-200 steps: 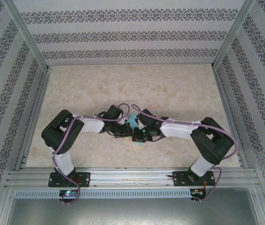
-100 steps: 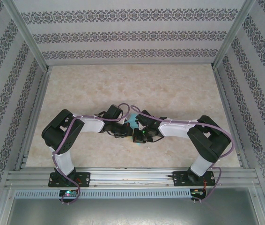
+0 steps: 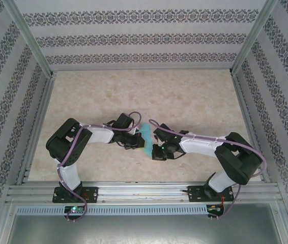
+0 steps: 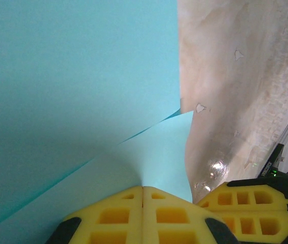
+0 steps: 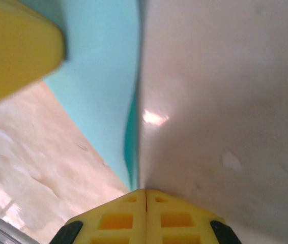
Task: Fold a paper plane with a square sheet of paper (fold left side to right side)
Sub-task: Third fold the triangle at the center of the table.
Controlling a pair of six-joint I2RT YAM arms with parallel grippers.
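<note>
Left wrist view puts your left end effector tip-down on the sheet of paper. My reading is that it is there to pin or press the sheet, so the layers cannot slide while a fold is set. Just ahead of its tips one layer lies over another, with a slanted edge crossing between them. That suggests the sheet is partly folded and not yet a dart. Your right end effector sits just to the right of the left one, at the sheet's right-hand edge. It is probably pinching that edge between its pads.

Both end effectors are closed, the left one pad flush against pad, the right one with a very slight gap. The left tips touch the paper, but you cannot tell from here whether a thin edge is nipped between the pads. The right tips meet the paper's edge where it runs down to them, and a pinch cannot be confirmed there either. From above, the sheet shows as a small turquoise patch between the two end effectors, out on the open bench ahead of the arm bases.
</note>
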